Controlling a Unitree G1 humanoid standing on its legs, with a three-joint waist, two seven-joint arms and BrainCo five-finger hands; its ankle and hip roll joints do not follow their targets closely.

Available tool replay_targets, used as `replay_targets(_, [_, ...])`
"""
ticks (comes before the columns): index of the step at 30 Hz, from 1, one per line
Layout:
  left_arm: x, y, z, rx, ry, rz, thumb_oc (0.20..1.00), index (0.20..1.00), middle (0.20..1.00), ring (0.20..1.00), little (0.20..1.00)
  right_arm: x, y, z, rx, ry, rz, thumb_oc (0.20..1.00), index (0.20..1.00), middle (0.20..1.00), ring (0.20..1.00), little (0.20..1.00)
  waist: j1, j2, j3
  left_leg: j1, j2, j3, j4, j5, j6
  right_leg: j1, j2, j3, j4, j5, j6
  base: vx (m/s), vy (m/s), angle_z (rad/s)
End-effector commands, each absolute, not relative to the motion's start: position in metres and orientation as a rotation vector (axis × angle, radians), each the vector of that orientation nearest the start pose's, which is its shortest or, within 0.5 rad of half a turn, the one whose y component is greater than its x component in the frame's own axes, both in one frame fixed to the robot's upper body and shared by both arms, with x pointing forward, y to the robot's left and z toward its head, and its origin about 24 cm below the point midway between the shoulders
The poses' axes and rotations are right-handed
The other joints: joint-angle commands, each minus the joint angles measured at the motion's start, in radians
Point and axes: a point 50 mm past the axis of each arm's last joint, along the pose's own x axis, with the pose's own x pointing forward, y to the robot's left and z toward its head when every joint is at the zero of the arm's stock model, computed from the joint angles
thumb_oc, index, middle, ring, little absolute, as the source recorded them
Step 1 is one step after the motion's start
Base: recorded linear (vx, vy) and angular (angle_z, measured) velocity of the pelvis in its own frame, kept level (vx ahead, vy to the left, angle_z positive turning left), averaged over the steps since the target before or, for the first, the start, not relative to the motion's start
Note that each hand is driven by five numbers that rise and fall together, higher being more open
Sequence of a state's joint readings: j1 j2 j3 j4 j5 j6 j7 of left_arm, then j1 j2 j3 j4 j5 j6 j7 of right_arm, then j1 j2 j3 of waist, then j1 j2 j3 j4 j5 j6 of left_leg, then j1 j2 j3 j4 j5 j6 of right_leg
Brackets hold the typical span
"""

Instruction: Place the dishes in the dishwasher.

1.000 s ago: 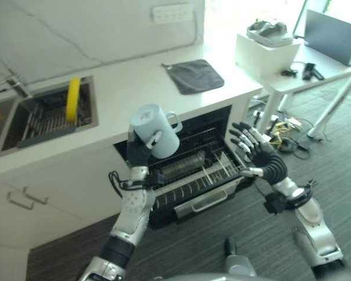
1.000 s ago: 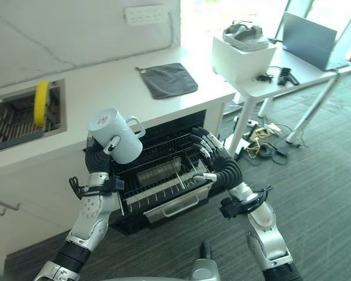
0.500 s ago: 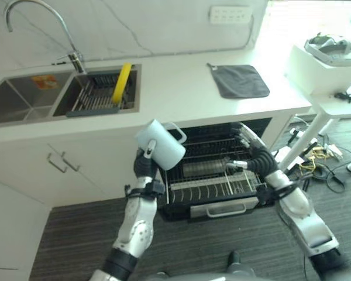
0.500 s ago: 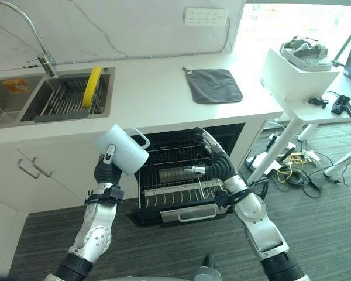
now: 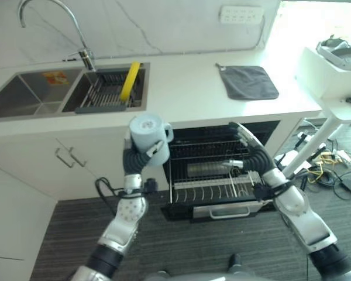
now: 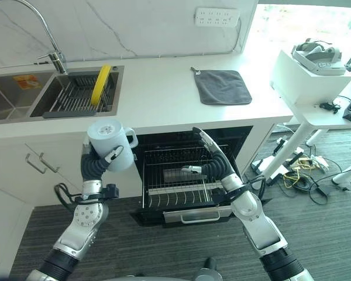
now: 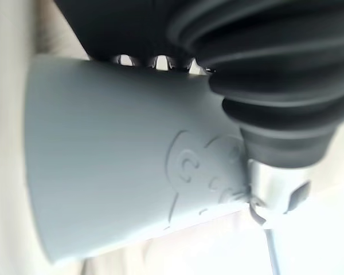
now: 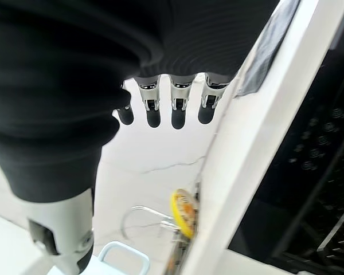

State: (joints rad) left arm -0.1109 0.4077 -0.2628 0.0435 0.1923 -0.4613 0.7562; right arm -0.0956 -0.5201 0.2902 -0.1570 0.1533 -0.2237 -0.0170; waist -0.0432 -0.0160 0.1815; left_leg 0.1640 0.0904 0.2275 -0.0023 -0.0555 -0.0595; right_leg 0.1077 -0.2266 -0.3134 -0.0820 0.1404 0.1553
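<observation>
Here, left robot hand (image 6: 99, 165) clamped on mug (image 6: 110, 143), right robot hand (image 6: 213, 164) spread, dishwasher (image 6: 187, 175) racks bare.

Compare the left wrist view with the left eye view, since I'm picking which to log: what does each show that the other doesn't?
Left wrist view alone: the raised figure on the pale blue mug. Left eye view alone: the sink, yellow dish, grey cloth, the pulled-out dishwasher rack and the open right hand held over it. Both: the left hand curled round the mug.
</observation>
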Motion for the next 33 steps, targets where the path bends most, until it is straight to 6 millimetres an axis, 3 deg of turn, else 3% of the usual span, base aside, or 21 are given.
replay_targets(1, [0.254,0.173,0.130,0.443,-0.898,0.438,0.200,0.200,0.200,0.200,0.200,0.256,-0.138,0.143,-0.172,-0.560,0.429,1.000,1.000,1.000,1.000,1.000,0.013,-0.023,-0.008,0.017,0.039,0.015,0.046,-0.046,-0.001,0.032,-0.003,0.091,0.106,-0.173,-0.002,0.04,-0.014,0.02])
replay_targets(5, [0.254,0.173,0.131,0.511,-0.955,0.513,0.200,0.200,0.200,0.200,0.200,0.254,-0.125,0.144,-0.103,-0.570,0.495,1.000,1.000,1.000,1.000,1.000,0.016,-0.021,-0.013,0.024,0.039,0.011,0.040,-0.045,-0.002,0.040,-0.003,0.093,0.102,-0.175,-0.001,0.04,-0.014,0.01])
replay_targets(7, [0.253,0.175,0.130,0.471,-0.974,0.644,0.200,0.200,0.200,0.200,0.200,0.256,-0.113,0.144,-0.037,-0.554,0.552,1.000,1.000,1.000,1.000,1.000,0.019,-0.021,-0.017,0.026,0.039,0.007,0.038,-0.044,-0.004,0.046,-0.002,0.094,0.100,-0.178,-0.001,0.04,-0.017,0.00])
replay_targets(10, [0.255,0.172,0.130,0.445,-0.990,0.691,0.200,0.200,0.200,0.200,0.200,0.257,-0.103,0.144,0.007,-0.544,0.591,1.000,1.000,1.000,1.000,1.000,0.021,-0.020,-0.021,0.029,0.039,0.005,0.037,-0.045,-0.005,0.051,-0.001,0.095,0.097,-0.180,-0.002,0.04,-0.017,0.01])
replay_targets(14, [0.251,0.157,0.126,0.423,-0.984,0.688,0.200,0.200,0.200,0.200,0.200,0.258,-0.088,0.148,0.059,-0.549,0.637,1.000,1.000,1.000,1.000,1.000,0.035,-0.022,-0.017,0.026,0.040,-0.004,0.040,-0.044,-0.008,0.057,0.000,0.093,0.095,-0.181,-0.003,0.01,-0.005,0.01])
replay_targets(17, [0.261,0.151,0.124,0.416,-0.950,0.669,0.200,0.200,0.200,0.200,0.200,0.257,-0.071,0.162,0.122,-0.575,0.757,1.000,1.000,1.000,1.000,1.000,0.038,-0.022,-0.021,0.023,0.042,-0.002,0.043,-0.047,-0.008,0.060,0.002,0.089,0.095,-0.186,-0.007,0.03,-0.010,0.03])
replay_targets(25, [0.260,0.128,0.115,0.405,-0.946,0.545,0.200,0.200,0.200,0.200,0.200,0.260,-0.051,0.176,0.011,-0.692,0.706,1.000,1.000,1.000,1.000,1.000,0.068,-0.025,-0.019,0.018,0.037,-0.020,0.052,-0.053,-0.005,0.071,0.002,0.081,0.095,-0.189,-0.013,0.03,-0.007,0.07])
replay_targets(33, [0.259,0.119,0.111,0.413,-0.949,0.494,0.200,0.200,0.200,0.200,0.200,0.271,-0.054,0.188,-0.090,-0.729,0.620,1.000,1.000,1.000,1.000,1.000,0.079,-0.028,-0.011,0.013,0.035,-0.027,0.063,-0.063,0.000,0.070,0.004,0.085,0.102,-0.193,-0.017,0.02,-0.001,0.04])
